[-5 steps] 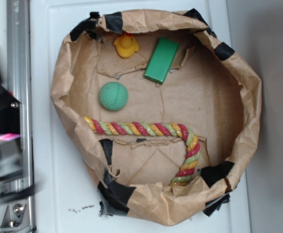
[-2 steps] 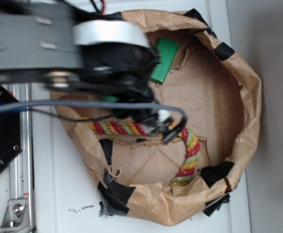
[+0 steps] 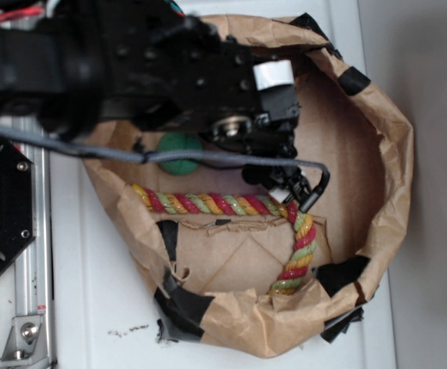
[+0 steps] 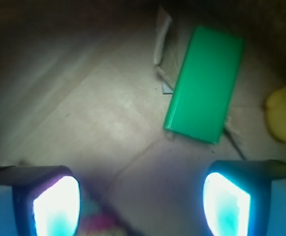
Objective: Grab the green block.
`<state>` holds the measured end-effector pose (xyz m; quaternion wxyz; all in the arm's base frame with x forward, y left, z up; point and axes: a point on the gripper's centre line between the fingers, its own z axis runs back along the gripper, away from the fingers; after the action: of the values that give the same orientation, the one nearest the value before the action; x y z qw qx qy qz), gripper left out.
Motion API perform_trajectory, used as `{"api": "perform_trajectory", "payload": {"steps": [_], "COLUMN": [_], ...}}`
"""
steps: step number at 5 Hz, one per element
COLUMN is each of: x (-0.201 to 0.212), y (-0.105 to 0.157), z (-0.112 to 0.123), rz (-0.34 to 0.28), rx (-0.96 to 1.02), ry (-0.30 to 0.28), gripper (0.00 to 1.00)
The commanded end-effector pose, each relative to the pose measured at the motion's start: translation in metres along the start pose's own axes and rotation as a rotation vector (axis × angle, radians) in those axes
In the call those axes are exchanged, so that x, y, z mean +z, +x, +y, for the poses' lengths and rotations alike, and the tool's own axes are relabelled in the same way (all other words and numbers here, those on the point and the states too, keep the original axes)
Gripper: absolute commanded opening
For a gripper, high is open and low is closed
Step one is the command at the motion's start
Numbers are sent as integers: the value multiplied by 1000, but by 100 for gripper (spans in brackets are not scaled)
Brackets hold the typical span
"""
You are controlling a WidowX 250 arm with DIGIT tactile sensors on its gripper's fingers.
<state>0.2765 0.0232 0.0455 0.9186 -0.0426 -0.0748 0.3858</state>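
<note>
Fingers: both fingers [image 4: 54, 206] show at the bottom of the wrist view, spread wide apart with bare paper between them and nothing held.
Gripper: gripper [image 4: 142, 204] hangs over the middle of the nest, short of the block.
Arm: black arm [image 3: 131, 69] reaches in from the left across the top of the overhead view, and it hides the block from that side.
Green block: green block [image 4: 205, 91] lies flat on the paper floor, ahead of the fingers and a little right of their centre line, long side running up and slightly to the right.
Holder: crumpled brown paper nest [image 3: 377, 154], patched with black tape, sits on the white tabletop [image 3: 93, 292].
Neighbours: yellow toy [image 4: 283, 113] rests near the block's right side; round green ball [image 3: 179, 152] peeks out under the arm; coloured rope [image 3: 208, 203] lies across the nest.
Step in hand: I'd call this the approach, with no grasp begun.
Next move: looks like the fingers need to travel forward and a touch right, line up across the block's narrow width, then go down and close, keeping off the yellow toy.
</note>
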Motion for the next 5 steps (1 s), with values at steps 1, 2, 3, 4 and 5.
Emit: {"api": "perform_trajectory", "payload": {"steps": [1,2,3,4,5], "x": [-11,-6,-8,-14,-21], "y": [36,48,53,55,58], "z": [36,39,47,57,45], "rz": [-64,-68,-70,-71,-51], "rx": [57,51,33,30,-4], "ry": [-22,-12,19,48,37], "gripper": [100,100,100,100,100]}}
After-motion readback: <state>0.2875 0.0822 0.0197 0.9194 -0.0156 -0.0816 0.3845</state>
